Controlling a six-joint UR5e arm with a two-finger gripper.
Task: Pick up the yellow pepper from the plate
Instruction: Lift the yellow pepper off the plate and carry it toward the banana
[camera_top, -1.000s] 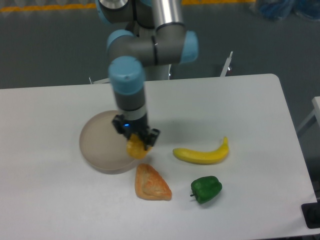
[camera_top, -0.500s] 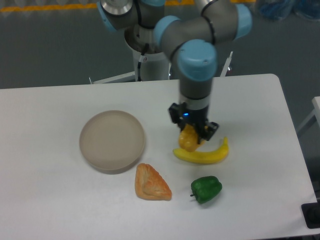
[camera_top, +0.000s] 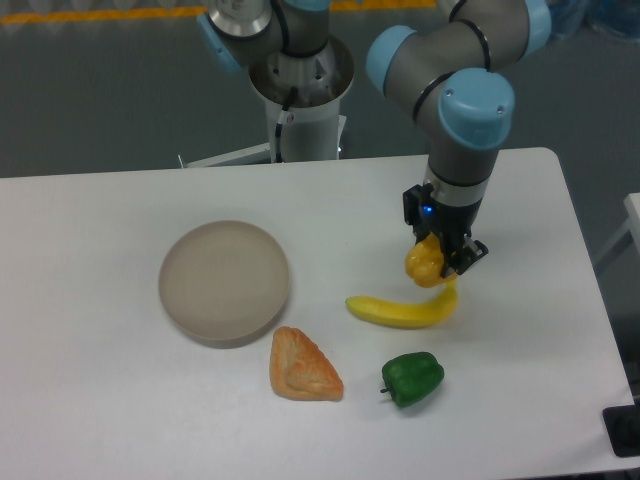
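Note:
My gripper (camera_top: 436, 258) is shut on the yellow pepper (camera_top: 424, 263) and holds it in the air above the right end of the banana, right of the table's middle. The pepper is a small lumpy yellow-orange lump between the black fingers. The plate (camera_top: 225, 283), a round beige-grey dish, lies at the left of the table with nothing on it, well apart from the gripper.
A yellow banana (camera_top: 400, 309) lies just below the gripper. A green pepper (camera_top: 412, 378) sits in front of it. An orange-brown bread slice (camera_top: 303, 366) lies by the plate's front right. The robot base (camera_top: 298, 90) stands behind the table's far edge.
The gripper has carried the yellow pepper from the plate's right rim to the right, across the table, to above the banana's right end. The plate stays in place, bare.

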